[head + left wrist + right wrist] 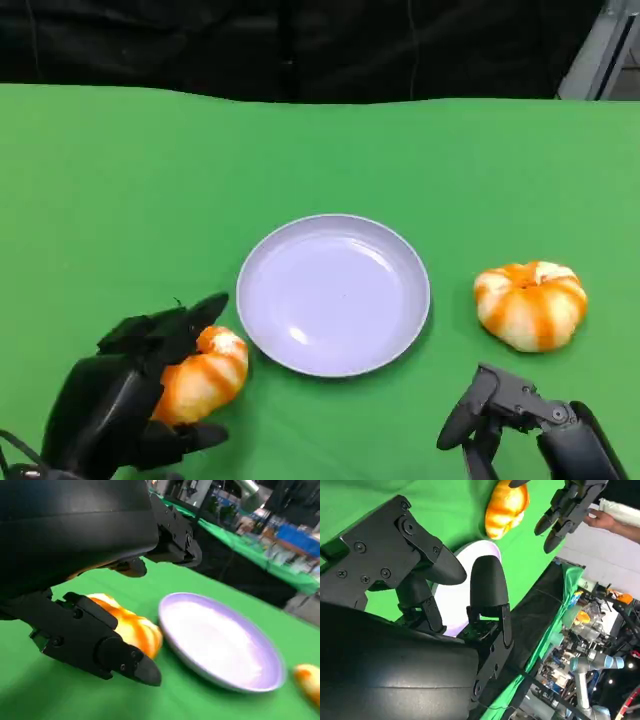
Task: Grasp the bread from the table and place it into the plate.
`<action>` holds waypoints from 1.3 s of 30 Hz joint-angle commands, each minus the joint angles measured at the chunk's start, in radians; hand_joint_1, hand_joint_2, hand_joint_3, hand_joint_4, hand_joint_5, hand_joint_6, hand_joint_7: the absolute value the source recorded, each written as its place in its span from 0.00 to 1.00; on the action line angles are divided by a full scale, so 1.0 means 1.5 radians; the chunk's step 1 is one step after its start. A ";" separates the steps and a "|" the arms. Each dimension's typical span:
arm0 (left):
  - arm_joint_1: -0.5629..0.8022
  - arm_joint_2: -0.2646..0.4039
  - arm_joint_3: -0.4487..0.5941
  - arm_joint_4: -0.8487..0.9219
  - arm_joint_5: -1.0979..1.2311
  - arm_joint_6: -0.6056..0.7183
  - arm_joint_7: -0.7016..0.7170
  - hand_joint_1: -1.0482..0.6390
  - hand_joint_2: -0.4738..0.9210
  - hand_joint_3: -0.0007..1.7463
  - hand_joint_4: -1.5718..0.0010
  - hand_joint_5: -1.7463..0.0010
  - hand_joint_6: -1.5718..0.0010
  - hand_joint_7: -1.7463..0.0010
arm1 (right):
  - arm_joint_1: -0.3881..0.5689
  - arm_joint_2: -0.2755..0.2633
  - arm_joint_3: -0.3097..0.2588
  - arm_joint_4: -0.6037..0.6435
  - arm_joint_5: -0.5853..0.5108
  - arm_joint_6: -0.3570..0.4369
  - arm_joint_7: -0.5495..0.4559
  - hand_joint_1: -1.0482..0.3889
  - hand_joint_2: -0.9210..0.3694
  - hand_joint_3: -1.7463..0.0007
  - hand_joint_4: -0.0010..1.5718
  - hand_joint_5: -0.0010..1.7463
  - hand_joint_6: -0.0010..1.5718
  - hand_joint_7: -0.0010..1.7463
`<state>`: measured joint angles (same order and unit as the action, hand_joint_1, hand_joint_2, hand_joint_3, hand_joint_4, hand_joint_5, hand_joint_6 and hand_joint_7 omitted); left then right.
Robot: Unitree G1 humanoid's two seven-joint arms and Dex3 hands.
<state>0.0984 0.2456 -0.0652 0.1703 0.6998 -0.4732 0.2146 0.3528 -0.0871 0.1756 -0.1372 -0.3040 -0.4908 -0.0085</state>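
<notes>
Left robot hand [120,400] open round bread [205,372], on green worktop [120,180] just beside plate [333,294]. Long axis approx. diagonal, pointing up-right twd plate. Risk: loose hold, could slip in lift or catch rim. Right robot hand [500,415] holding nothing, fingers apart, near second bread [531,304].

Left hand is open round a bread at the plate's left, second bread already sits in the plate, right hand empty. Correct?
Not quite. In the head view the second bread lies on the table to the right of the plate. The rest holds: left hand is open round a bread, right hand holds nothing.
</notes>
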 commanded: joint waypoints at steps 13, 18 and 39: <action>-0.078 0.057 -0.144 -0.030 0.216 0.257 -0.055 0.28 0.99 0.00 0.80 0.81 0.85 1.00 | 0.017 0.000 0.005 -0.019 0.004 0.011 -0.007 0.61 0.41 0.20 0.50 1.00 0.41 0.89; -0.120 0.064 -0.189 -0.004 0.246 0.311 -0.095 0.31 1.00 0.00 0.70 0.84 0.75 0.98 | 0.018 -0.002 0.004 -0.018 0.005 0.011 -0.006 0.61 0.41 0.21 0.49 1.00 0.41 0.88; -0.160 0.096 -0.182 0.068 0.110 0.256 -0.010 0.47 1.00 0.13 0.49 0.03 0.19 0.96 | 0.007 -0.001 0.004 -0.012 0.004 0.009 -0.009 0.61 0.39 0.24 0.48 1.00 0.41 0.88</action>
<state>-0.1675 0.3520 -0.3521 0.2735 0.8777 -0.0758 0.1722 0.3641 -0.0838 0.1882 -0.1580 -0.3054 -0.4762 -0.0123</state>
